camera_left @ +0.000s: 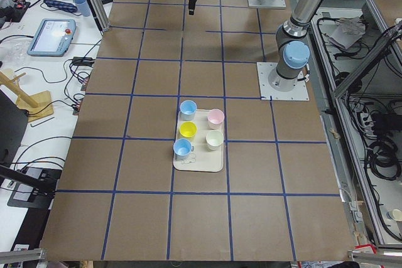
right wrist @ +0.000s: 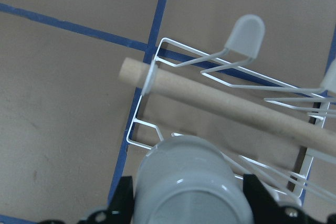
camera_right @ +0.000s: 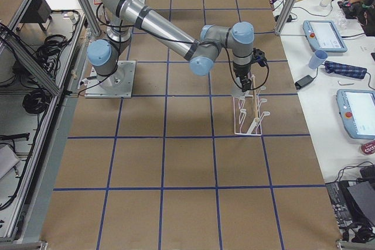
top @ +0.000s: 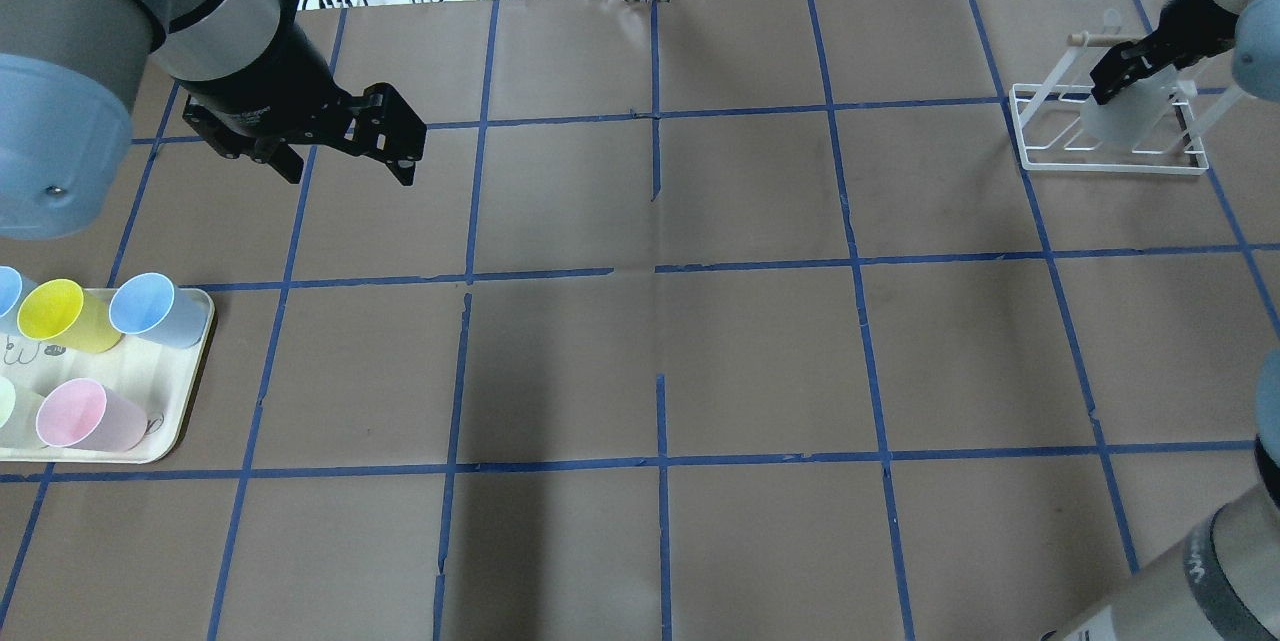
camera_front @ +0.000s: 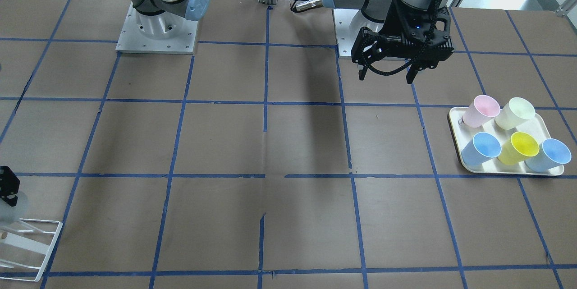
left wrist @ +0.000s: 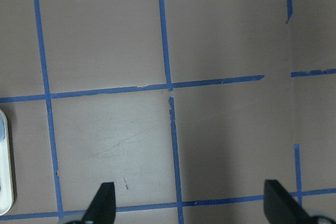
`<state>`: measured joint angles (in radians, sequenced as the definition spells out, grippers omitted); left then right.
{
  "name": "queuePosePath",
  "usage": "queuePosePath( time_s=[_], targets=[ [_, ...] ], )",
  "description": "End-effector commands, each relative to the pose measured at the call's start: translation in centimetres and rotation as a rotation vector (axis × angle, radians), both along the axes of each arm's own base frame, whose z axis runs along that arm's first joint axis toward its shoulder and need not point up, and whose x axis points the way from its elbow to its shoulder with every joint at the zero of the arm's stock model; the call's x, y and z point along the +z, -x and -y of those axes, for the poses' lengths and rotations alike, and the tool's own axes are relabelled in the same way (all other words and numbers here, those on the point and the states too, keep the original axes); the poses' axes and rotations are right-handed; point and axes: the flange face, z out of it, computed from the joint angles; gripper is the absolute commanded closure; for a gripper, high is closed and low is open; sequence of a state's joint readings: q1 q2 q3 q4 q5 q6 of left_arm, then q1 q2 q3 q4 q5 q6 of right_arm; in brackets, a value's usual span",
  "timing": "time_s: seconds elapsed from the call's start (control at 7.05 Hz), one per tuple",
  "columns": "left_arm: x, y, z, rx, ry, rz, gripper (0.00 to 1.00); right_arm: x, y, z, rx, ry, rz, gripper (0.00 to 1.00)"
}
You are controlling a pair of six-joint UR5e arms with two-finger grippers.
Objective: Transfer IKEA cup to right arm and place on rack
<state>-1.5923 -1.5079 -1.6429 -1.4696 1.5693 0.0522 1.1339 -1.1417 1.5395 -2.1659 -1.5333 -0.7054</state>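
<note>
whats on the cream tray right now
Five cups sit on the tray: a pink cup, a cream-green cup, a yellow cup and two light blue cups. They cover much of its surface; what lies beneath them cannot be seen.

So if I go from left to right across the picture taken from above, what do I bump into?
cream tray → left gripper, open above the table → white rack, where the right gripper is letting go of the IKEA cup.
</note>
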Motion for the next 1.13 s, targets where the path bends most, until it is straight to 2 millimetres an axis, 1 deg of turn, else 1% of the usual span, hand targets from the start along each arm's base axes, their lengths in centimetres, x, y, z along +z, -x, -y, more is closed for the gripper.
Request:
queuePosePath(
  time_s=[0.0,0.14,0.28,0.43,0.57,0.71,0.99],
  targets=[
    [0.0,0.0,0.0,0.002,0.000,0.000,0.00,-2.1,0.3,0.7,-0.004,-0.025,0.018,0.01],
    [0.0,0.0,0.0,0.002,0.000,0.000,0.00,-1.9,0.4,0.7,-0.009,-0.028,0.007,0.00],
    [0.0,0.0,0.0,0.002,0.000,0.000,0.00,-1.2,0.3,0.4,-0.016,-0.030,0.004,0.00],
    [0.0,-0.1,0.0,0.003,0.000,0.000,0.00,0.0,0.2,0.2,-0.016,-0.017,-0.003,0.00],
    [0.0,-0.4,0.1,0.009,-0.002,-0.005,0.00,1.6,-0.3,-0.6,-0.014,-0.029,0.007,0.00],
    [0.0,-0.8,0.2,0.018,-0.003,-0.008,0.00,4.4,-1.3,-2.4,-0.023,-0.049,0.025,0.00],
    [-0.1,-0.9,0.2,0.021,-0.006,-0.008,0.00,10.4,-4.7,-7.3,-0.160,-0.126,0.085,0.00]
  ],
)
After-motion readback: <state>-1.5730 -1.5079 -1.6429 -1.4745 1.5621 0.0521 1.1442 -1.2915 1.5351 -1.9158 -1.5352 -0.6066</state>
